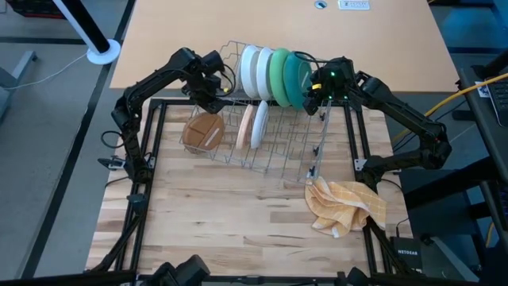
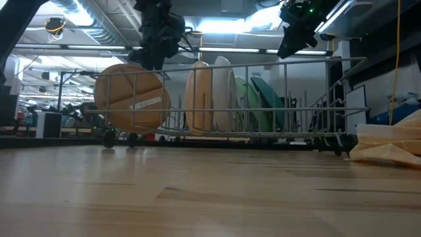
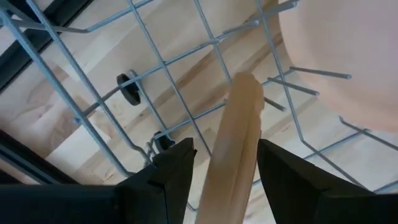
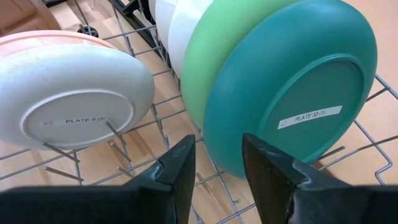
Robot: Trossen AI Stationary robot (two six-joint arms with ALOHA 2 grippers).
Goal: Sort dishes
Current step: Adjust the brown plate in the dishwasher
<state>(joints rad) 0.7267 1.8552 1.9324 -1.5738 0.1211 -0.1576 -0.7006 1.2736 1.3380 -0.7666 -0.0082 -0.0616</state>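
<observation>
Near the surface's front edge only the checked cloth (image 1: 346, 206); farther back, in the wire rack (image 1: 279, 151), left fingers (image 3: 219, 177) open astride the brown plate (image 3: 235, 149) rim, best closed squarely, right fingers (image 4: 219, 163) open just before the teal plate (image 4: 292, 87).

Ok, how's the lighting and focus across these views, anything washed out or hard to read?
Low view: ceiling lights glare behind the wire rack, plates backlit. Left wrist view: brown plate edge soft between the fingers. Right wrist view: teal plate evenly lit, label legible.

Left gripper (image 3: 225, 163), right gripper (image 4: 217, 160): jaws apparently apart, 2 arms raised.
</observation>
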